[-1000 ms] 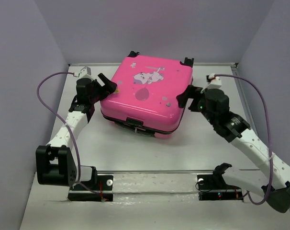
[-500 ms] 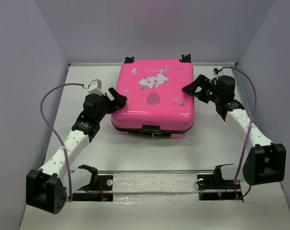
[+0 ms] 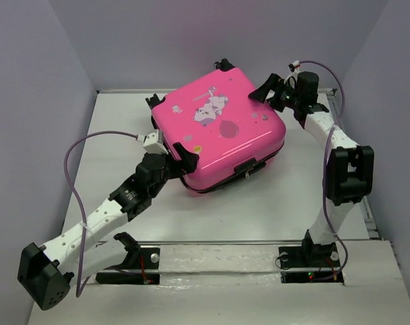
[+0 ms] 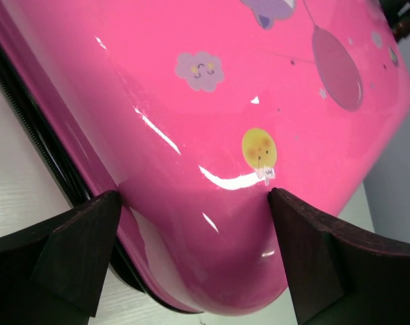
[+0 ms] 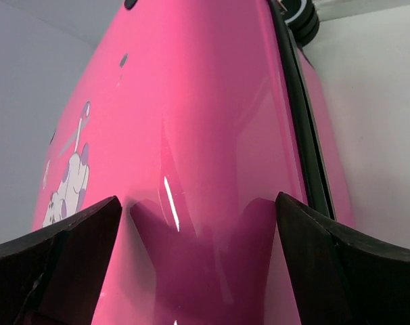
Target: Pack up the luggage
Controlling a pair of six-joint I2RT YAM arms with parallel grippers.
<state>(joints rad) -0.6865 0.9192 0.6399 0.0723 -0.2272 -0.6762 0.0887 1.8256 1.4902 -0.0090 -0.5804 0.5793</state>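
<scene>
Here we are with the luggage (image 3: 222,132) lying flat on the worktop (image 3: 272,203), lid up and shut, turned corner-on so it sits like a diamond between the two arms. The hot-pink shell faces up. The cartoon animal (image 3: 208,107) is printed towards the luggage's far side and the balloon (image 3: 226,128) just nearer its middle. Black wheels (image 3: 224,64) poke out at its far corner, and a black clasp (image 3: 249,166) sits on its near right edge.

The left gripper (image 3: 180,157) is at the luggage's near left corner, spread wide. In the left wrist view the rounded pink corner fills the gap, with one of the dark fingers (image 4: 70,250) on each side of it. Their tips sit right against the shell, one beside the dark zip seam (image 4: 36,135) and the other on the lid near a small yellow sticker (image 4: 259,147). I cannot tell whether they press on it, so call it spread apart around the corner rather than clamped.

The right gripper (image 3: 271,91) is midway along the luggage's far right edge, and it too is wide apart. Its wrist view shows the glossy lid running up between the two fingers, with the seam and a wheel off to the right side of the shell. The tips reach the shell's edge, and firm contact is hard to judge.
</scene>
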